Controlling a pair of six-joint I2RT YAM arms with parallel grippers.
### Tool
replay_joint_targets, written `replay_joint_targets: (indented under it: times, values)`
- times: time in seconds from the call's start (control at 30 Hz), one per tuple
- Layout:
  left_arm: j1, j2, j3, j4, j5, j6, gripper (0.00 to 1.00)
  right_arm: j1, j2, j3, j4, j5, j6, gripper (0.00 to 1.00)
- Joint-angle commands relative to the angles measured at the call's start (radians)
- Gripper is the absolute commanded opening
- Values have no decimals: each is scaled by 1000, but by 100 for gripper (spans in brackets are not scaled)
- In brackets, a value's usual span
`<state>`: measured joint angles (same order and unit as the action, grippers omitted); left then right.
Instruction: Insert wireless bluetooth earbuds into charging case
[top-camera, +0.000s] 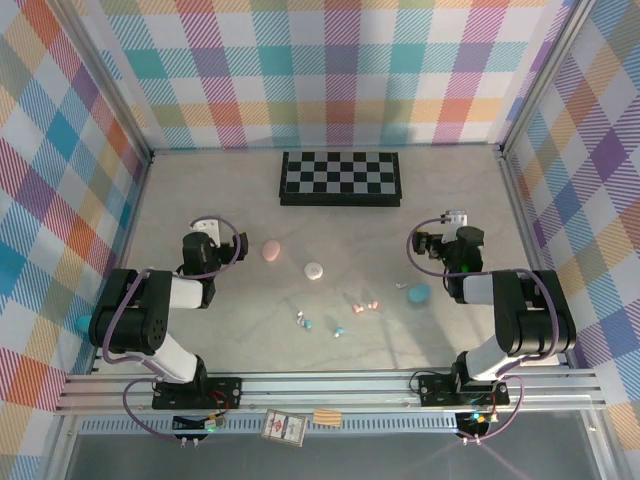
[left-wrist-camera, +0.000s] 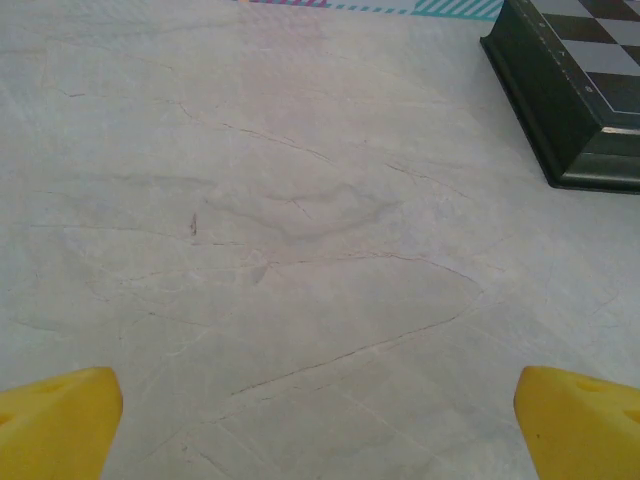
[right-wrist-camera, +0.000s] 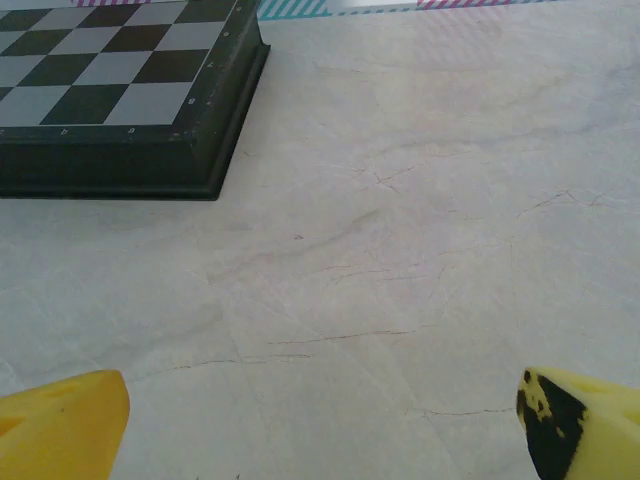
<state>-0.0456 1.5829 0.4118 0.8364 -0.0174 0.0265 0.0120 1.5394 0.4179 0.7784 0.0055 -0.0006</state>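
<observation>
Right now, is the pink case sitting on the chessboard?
No, the pink case lies on the bare table, well apart from the chessboard.

Your left arm (top-camera: 150, 318) and right arm (top-camera: 515, 320) are black with white links, each looped with a purple cable (top-camera: 127, 400). The bases (top-camera: 195, 392) are black. The left gripper (left-wrist-camera: 320, 430) and right gripper (right-wrist-camera: 320, 430) have yellow fingers (left-wrist-camera: 55, 425); one right finger carries a black patch (right-wrist-camera: 545, 425).
</observation>
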Motion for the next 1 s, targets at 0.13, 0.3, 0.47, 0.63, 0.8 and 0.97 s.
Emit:
replay_joint_targets:
  times: [0.13,0.3,0.47,0.63,0.8,0.97]
  values:
    - [-4,-3,13,0,-6,9,100,-7,-2,-1,40,-21,13,99]
    - [-5,-4,12,0,-6,10,100,-8,-2,0,40,-21,13,99]
    - [-4,-2,13,-1,-6,9,100,-7,-2,-1,41,-21,13,99]
    - [-4,-4,9,3,-6,10,100,-8,-4,-4,45,-20,13,99]
    - [-11,-19,15,-19,-26,12,100,-7,-17,5,23,-21,13,99]
    - [-30,-123,67,-184,-61,24,100,-8,-113,49,-127,-53,0,99]
